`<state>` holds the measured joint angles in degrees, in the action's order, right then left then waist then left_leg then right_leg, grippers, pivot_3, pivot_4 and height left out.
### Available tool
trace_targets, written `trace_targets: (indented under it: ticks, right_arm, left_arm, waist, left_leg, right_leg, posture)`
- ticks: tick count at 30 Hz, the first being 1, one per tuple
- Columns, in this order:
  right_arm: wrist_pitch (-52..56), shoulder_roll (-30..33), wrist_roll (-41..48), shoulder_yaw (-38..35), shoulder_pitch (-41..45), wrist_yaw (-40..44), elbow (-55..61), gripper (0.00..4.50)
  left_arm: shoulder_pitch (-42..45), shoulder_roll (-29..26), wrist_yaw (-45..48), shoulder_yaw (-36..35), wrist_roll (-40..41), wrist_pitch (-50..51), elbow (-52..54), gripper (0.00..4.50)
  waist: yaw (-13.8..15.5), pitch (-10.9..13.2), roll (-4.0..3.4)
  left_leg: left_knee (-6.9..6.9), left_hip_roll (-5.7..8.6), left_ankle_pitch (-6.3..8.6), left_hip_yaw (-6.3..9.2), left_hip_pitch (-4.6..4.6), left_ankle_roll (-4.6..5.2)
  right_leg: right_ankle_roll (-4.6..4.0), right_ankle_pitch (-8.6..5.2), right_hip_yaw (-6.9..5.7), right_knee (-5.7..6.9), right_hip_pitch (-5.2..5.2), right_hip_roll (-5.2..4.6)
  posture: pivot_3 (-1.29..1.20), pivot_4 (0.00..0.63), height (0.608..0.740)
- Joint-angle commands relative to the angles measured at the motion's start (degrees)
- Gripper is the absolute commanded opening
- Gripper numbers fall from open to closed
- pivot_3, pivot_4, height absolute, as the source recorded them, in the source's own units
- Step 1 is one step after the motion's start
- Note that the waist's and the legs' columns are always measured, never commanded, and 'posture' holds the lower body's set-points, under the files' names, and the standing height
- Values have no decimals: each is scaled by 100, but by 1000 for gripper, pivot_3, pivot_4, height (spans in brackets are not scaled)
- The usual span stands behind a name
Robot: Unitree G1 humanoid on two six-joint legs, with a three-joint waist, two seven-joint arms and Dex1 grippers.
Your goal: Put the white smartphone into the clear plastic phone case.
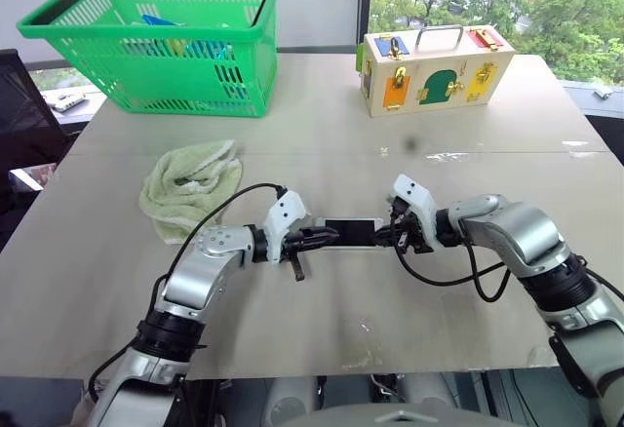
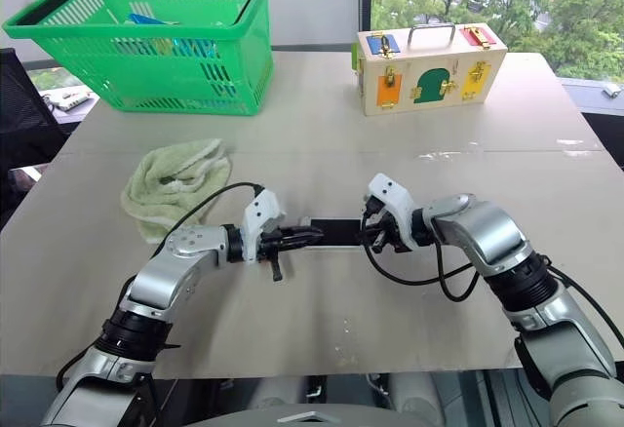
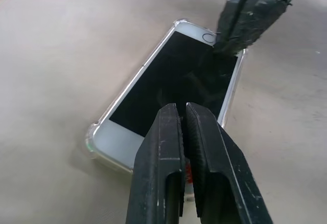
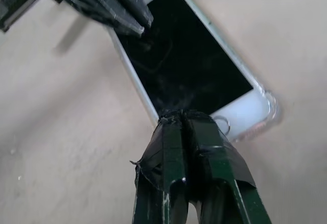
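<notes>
Evidently the white smartphone already lies inside the clear plastic phone case — rigid, glossy glass, likely slippery. Both the left gripper and the right gripper, fingers shut and empty, press its opposite ends; the case's corners offer the safest purchase.

**Colours on the table**

The phone has a black screen with white end bezels, ringed by the case, clear with glinting edges. Both grippers, left and right, have black fingers. The towel is pale green. The basket is bright green with a slotted lattice pattern. The box is pale wood with orange, green, yellow, blue and red panels. The table is beige.
</notes>
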<state>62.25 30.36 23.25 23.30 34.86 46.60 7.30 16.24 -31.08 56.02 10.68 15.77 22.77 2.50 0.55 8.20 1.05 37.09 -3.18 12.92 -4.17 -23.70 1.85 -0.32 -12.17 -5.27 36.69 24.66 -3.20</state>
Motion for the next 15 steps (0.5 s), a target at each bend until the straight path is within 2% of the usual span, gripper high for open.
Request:
trace_targets:
  ticks: [1,4,6,13,15]
  right_arm:
    - [351,-45,-397,675,-367,-218,-807,0]
    - [375,-193,-466,609,-357,-337,-947,0]
    - [412,-405,-387,241,-328,-515,-986,0]
    - [-182,-1479,288,-1812,-362,-1213,-198,0]
    - [-446,-1552,416,-2086,-487,-1232,268,0]
  left_arm:
    - [-90,-12,-3,70,-68,24,-2,268]
    - [-105,-11,-11,72,-74,1,0,268]
    - [-115,-6,-23,65,-74,-9,4,268]
    - [-215,16,-112,-35,-33,-63,3,268]
    - [-246,68,-167,-120,35,-94,14,268]
  waist:
    - [1,-31,-2]
    - [-6,-59,-4]
    - [-11,-66,-4]
    - [4,-32,-39]
    - [12,1,-61]
  left_leg:
    - [0,-1,1,2,0,-2]
    - [-1,-1,2,3,2,-4]
    - [-1,-2,3,4,5,-6]
    - [-1,-2,4,7,-7,-7]
    - [-1,0,-10,2,-28,17]
  right_leg:
    - [0,0,0,0,-1,0]
    - [0,0,1,0,-3,0]
    - [-1,0,2,0,-4,-1]
    - [0,0,-8,1,3,-14]
    - [0,1,-6,2,15,-13]
  posture:
    - [0,150,740]
    - [0,150,740]
    - [0,150,740]
    - [0,150,740]
    - [0,150,740]
